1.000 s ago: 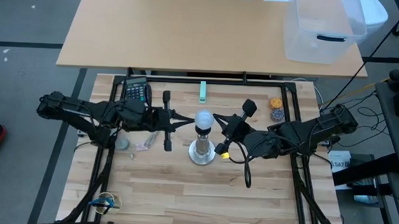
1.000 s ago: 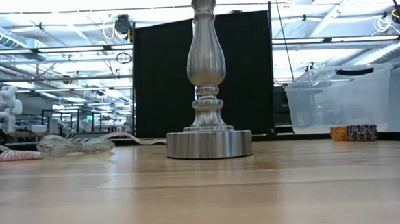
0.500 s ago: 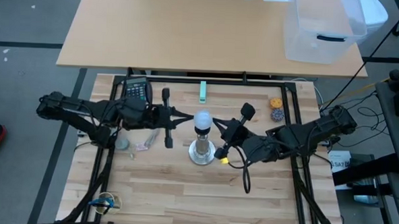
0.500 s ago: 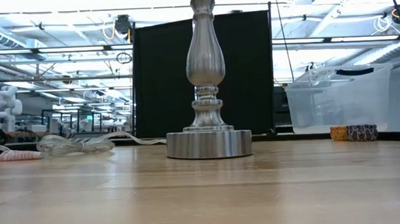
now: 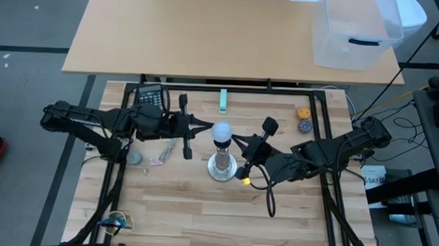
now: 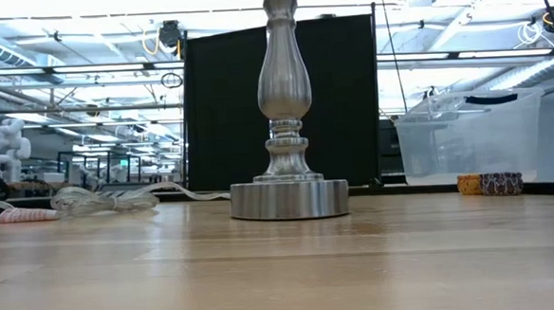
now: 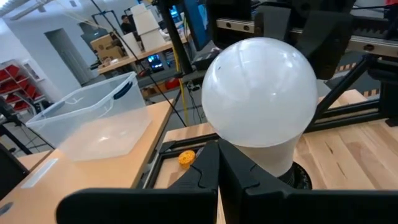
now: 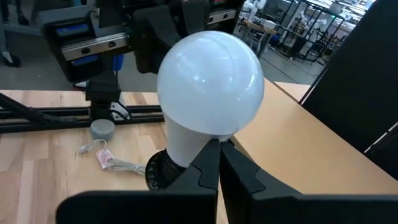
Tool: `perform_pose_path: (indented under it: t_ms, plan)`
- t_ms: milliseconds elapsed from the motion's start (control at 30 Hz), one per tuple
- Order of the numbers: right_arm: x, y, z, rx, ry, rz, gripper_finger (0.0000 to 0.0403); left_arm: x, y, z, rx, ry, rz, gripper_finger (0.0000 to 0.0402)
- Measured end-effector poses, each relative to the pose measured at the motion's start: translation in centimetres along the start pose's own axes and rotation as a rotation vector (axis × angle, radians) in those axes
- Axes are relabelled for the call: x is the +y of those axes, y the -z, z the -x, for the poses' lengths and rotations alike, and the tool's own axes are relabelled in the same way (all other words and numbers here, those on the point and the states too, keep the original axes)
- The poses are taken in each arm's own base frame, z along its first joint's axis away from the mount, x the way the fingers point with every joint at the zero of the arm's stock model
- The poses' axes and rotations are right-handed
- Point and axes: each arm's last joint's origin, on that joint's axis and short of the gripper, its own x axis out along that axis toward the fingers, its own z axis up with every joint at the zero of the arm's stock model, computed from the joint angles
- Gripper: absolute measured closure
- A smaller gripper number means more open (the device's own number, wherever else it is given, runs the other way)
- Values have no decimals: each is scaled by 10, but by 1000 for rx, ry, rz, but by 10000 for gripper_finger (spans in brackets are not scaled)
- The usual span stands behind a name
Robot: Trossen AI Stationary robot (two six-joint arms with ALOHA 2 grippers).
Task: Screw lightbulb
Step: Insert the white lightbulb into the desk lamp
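The lightbulb [image 5: 221,130] sits on top of the lamp stand [image 5: 222,166], in the middle of the wooden worktop [image 5: 201,211]. Its narrow end is down in the black socket [image 8: 163,170], so it stands up by itself. The left end effector [image 5: 208,131] comes at the lightbulb from one side and the right end effector [image 5: 237,138] from the other. Both have their fingers pressed together, with nothing between them. The closed tips just rest against the lightbulb's neck, I think to nudge or steady it.

A wooden table [image 5: 201,211] carries a silver lamp stand [image 6: 290,198].
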Motion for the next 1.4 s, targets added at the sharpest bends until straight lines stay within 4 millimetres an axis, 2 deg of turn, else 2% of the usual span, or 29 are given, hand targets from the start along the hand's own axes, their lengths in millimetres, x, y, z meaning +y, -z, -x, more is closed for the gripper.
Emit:
perform_pose_path:
  t_ms: [267,467,667,867,1400]
  plan:
    - [4,1,6,-1,-15,-9,403,8,2,-1,19,-56,25,401]
    - [5,4,9,15,-4,-11,403,12,-3,10,-7,-69,33,401]
    - [4,5,10,11,51,4,403,6,-10,25,-30,-23,30,401]
    - [-1,4,2,18,85,5,403,-6,-11,28,-30,45,16,401]
    - [-17,-3,-17,0,151,6,403,-18,-7,13,-22,108,11,401]
